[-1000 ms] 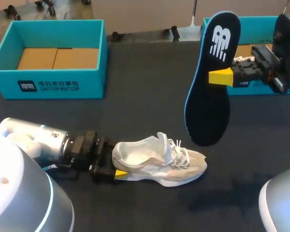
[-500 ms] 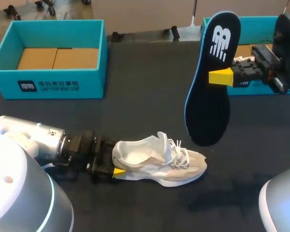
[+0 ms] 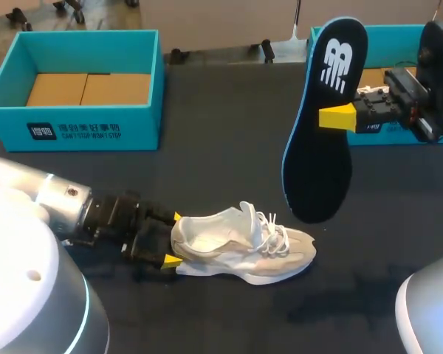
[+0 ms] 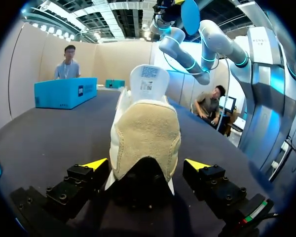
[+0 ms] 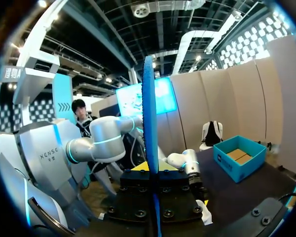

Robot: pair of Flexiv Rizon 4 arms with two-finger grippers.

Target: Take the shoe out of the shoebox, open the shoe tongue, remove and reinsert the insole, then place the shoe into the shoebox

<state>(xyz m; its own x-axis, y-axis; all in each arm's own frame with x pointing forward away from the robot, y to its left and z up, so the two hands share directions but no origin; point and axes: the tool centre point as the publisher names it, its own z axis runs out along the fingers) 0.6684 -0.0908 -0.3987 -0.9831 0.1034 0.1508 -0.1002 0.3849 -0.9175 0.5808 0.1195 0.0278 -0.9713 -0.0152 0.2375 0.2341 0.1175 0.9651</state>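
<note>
A cream sneaker lies on its sole on the dark table, toe pointing right. My left gripper stands open around its heel, one yellow fingertip on each side, neither touching. High above the table at the right, my right gripper is shut on a dark insole with a blue edge and a white logo. The insole hangs upright, seen edge-on between the right fingers. The teal shoebox stands open at the back left.
A second teal box sits at the back right, behind my right arm. Bare dark tabletop lies between the two boxes and in front of the sneaker.
My left gripper has turned at the sneaker's heel, so both yellow tips now show on either side of it. The right arm and insole have not moved.
</note>
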